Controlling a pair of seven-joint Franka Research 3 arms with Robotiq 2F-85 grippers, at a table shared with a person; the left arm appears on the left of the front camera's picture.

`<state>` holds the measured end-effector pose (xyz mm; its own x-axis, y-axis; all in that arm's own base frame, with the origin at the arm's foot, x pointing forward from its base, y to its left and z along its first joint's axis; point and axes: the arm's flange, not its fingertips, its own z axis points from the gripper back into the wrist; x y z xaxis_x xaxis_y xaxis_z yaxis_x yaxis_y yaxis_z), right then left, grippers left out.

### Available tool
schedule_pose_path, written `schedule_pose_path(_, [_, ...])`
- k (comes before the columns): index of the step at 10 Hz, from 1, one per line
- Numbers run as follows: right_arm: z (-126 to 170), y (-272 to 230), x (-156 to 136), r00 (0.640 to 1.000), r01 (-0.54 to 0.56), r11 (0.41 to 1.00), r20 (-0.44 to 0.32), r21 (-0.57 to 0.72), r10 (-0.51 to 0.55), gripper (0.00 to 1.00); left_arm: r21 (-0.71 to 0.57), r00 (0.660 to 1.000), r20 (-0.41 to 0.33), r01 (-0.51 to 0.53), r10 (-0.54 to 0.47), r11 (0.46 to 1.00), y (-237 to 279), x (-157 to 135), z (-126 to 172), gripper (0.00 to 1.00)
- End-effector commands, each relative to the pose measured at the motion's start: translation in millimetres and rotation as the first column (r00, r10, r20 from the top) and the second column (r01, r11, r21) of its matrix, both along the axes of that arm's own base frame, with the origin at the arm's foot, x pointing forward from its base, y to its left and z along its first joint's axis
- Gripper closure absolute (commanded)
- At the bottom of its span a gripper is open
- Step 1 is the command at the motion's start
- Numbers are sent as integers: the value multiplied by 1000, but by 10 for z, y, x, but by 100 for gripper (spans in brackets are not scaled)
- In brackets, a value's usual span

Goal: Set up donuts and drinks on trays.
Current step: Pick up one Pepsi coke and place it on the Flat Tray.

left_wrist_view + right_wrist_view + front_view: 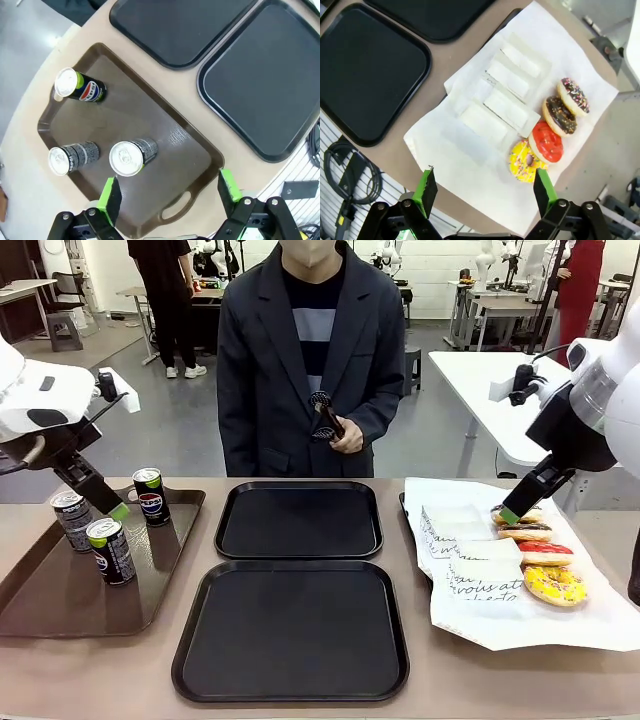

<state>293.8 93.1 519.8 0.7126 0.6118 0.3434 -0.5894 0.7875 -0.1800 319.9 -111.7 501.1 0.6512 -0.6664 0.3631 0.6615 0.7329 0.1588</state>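
Left wrist view shows you the left jaws spread wide above the brown tray [140, 115] holding all three drinks [131, 156]; your right jaws gape over the donuts [547, 142] on white paper [450, 165], beside the black trays [300, 522].

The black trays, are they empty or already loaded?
Empty. The far tray and near tray show bare bottoms; the donuts lie on white paper, and the cans stand on the brown tray.

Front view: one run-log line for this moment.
left gripper open over long brown tray holding three cans | right gripper open over four ring donuts on white paper | two black plastic trays unloaded
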Motion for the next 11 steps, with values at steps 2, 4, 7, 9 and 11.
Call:
schedule_pose_path(2, [-90,-293,157,986,124,944,-142,306,-83,0,-241,998,-44,-59,50,969,175,148,49,0])
schedule_pose_path(4, [-332,-982,290,931,303,764,-350,570,-108,0,-571,982,-182,-145,48,808,576,209,189,0])
schedule_pose_path(7, [-380,-1904,111,892,425,536,-439,729,-110,0,-754,938,-346,-270,-13,599,1269,182,378,0])
schedule_pose_path(9, [-430,-2525,-112,881,470,396,-445,789,-159,0,-766,910,-413,-362,25,531,1753,150,276,0])
schedule_pose_path(11, [-459,-2975,-323,873,487,339,-463,805,-152,0,-752,878,-473,-443,69,489,2140,160,131,0])
